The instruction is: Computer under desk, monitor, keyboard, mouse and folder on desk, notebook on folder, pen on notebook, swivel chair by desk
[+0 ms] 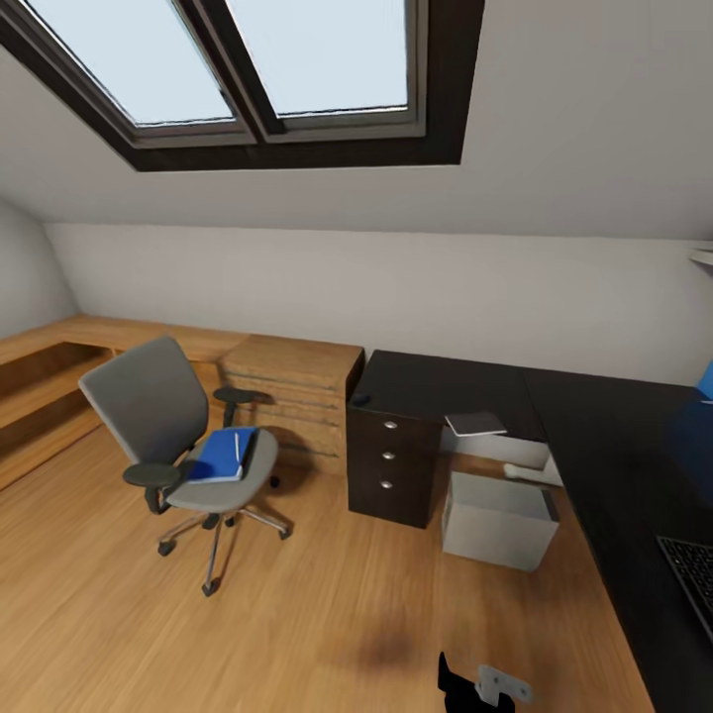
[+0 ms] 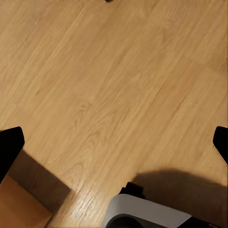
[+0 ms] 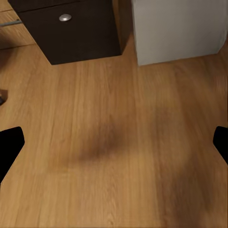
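Observation:
The grey swivel chair (image 1: pixel 168 426) stands on the wood floor left of the desk, turned toward it. On its seat lies the blue folder (image 1: pixel 220 458) with the slim white pen (image 1: pixel 237 446) on top. The light grey notebook (image 1: pixel 475 424) rests at the front edge of the black desk (image 1: pixel 446 381). Under the desk sits the grey computer (image 1: pixel 500 520). A corner of the keyboard (image 1: pixel 693 579) shows on the desk's right wing. A small dark lump, likely the mouse (image 1: pixel 361 400), lies on the desk's left corner. The monitor is out of view. My left gripper (image 2: pixel 114 142) and right gripper (image 3: pixel 114 145) hang open over bare floor.
The black drawer unit (image 1: pixel 389 465) closes the desk's left end, and an oak dresser (image 1: pixel 292 391) and low oak shelves (image 1: pixel 50 366) run along the wall. A blue panel (image 1: pixel 705 381) shows at the far right. My base (image 2: pixel 142 213) shows in the left wrist view.

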